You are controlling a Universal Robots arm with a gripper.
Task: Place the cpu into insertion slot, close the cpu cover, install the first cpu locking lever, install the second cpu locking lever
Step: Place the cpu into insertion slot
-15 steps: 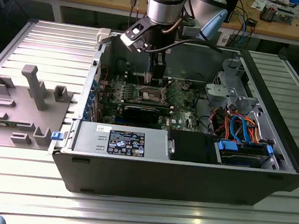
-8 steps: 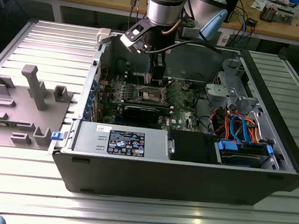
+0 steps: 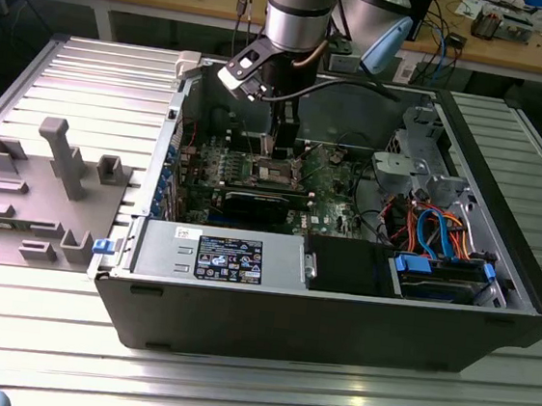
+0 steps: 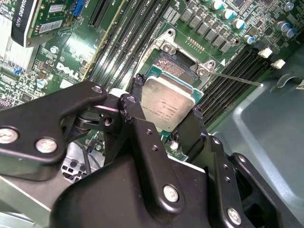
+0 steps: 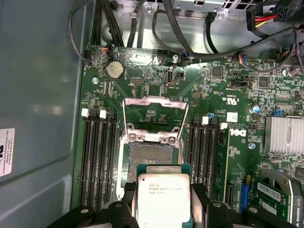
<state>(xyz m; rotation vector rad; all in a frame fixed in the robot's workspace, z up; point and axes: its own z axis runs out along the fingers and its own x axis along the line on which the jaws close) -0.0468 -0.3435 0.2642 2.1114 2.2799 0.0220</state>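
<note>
My gripper [image 4: 166, 108] is shut on the cpu [image 4: 168, 100], a flat square chip with a silver-grey top, held by its edges between the two black fingers [image 4: 135, 97]. The cpu [image 5: 164, 197] hangs just above and slightly off the insertion slot [image 5: 152, 156], whose dark centre lies exposed on the green motherboard. The cpu cover [image 5: 154, 99], a thin metal frame, stands swung open beyond the slot. A thin locking lever [image 4: 236, 80] sticks out at one side of the slot. In the exterior view the gripper [image 3: 281, 156] reaches down into the open computer case over the insertion slot [image 3: 276, 173].
Long black memory slots [image 5: 99, 156] flank the socket on both sides. A black graphics card [image 3: 251, 204], power supply [image 3: 222, 254] and drive cage with blue cables [image 3: 441, 250] fill the case. A grey fixture block [image 3: 34, 193] sits on the table at the exterior view's left.
</note>
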